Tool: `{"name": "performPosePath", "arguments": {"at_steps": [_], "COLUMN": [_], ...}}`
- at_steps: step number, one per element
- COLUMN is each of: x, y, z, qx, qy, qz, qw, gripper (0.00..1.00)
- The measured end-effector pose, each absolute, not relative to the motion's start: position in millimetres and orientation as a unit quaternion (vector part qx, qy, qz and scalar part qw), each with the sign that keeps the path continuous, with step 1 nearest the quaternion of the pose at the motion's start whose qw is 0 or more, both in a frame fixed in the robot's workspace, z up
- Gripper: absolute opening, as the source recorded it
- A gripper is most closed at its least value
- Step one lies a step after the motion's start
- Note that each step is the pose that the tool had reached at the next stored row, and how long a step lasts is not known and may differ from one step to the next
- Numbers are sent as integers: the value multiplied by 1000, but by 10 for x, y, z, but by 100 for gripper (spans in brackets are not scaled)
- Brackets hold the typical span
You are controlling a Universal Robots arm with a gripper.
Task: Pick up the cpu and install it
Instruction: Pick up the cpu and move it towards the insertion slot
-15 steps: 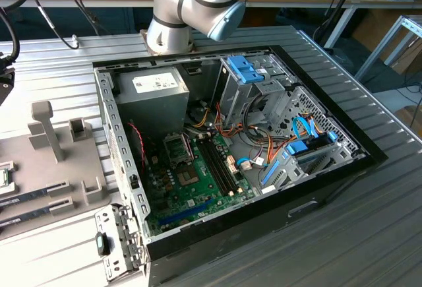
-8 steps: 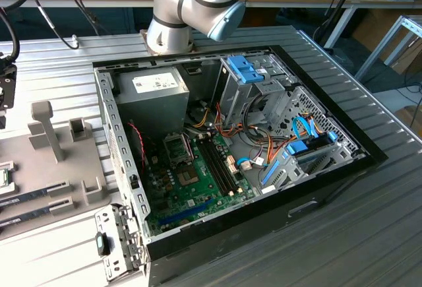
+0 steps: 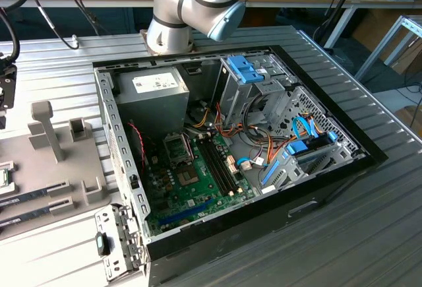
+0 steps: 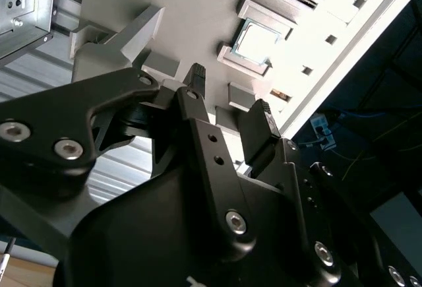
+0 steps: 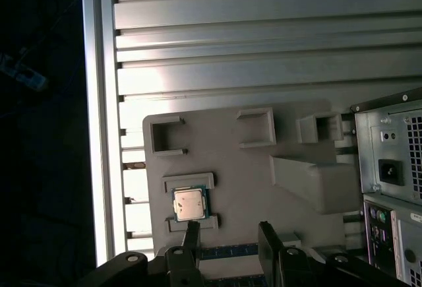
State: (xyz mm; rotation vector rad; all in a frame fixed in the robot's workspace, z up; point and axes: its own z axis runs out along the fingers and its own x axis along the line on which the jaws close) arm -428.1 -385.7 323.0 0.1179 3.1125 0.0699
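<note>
cpu (image 5: 190, 203) clear above, holder lips (image 5: 188, 180) flanking

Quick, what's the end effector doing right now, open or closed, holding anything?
End effector: open, holding nothing; the cpu lies in its grey holder, untouched by the fingers.

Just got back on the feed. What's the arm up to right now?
The gripper is open and empty, hovering over the grey fixture tray that sits beside the open computer case. The cpu lies flat in its holder on that tray, close to the fingertips but not yet gripped. Nothing has gone onto the motherboard so far.
</note>
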Motion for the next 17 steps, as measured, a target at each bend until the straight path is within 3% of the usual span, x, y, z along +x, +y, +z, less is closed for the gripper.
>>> {"name": "performPosePath", "arguments": {"at_steps": [17], "x": [-4285], "y": [-3857], "z": [3191], "qx": [38], "qy": [999], "qz": [22], "qw": [13], "gripper": [48]}}
